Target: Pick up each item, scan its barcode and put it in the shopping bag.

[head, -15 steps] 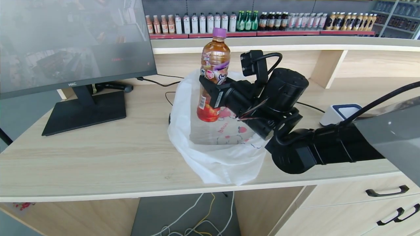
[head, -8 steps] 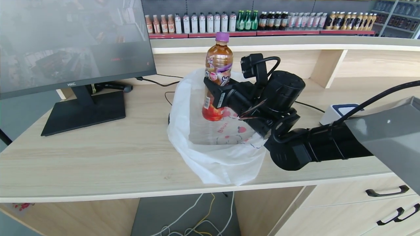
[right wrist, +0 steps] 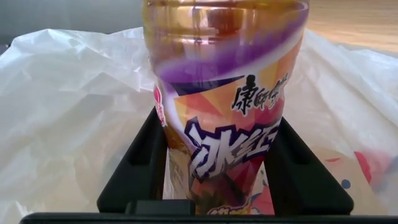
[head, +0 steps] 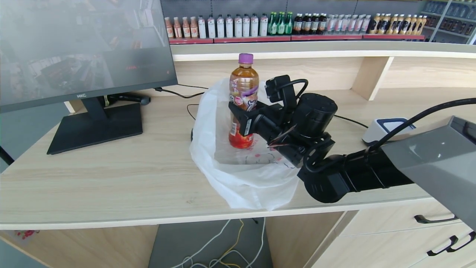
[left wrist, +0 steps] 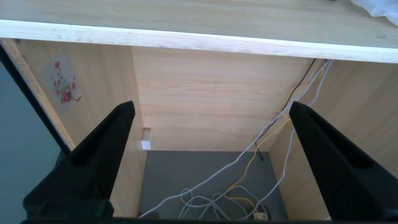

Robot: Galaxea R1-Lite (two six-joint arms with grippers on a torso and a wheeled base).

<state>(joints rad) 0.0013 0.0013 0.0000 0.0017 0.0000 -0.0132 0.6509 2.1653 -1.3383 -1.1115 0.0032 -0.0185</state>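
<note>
Bottle (head: 243, 100) upright, gripped at its label by the right tool (head: 243, 117), base at the shopping bag (head: 238, 178) mouth; scanner (head: 386, 128) at three o'clock on the desk (head: 111, 175); left tool (left wrist: 211, 107) spread wide.

Upright amber tea bottle (head: 243, 83), purple cap, gripped at the label, base inside open white shopping bag (head: 217, 128); white barcode scanner (head: 385, 128) at bag's 3 o'clock.

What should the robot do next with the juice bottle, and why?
Probably lower the bottle a bit deeper into the shopping bag before letting go. The right gripper is shut on it, upright, and its bottom looks only just inside the bag's open mouth, so dropping it now might tip it.
</note>
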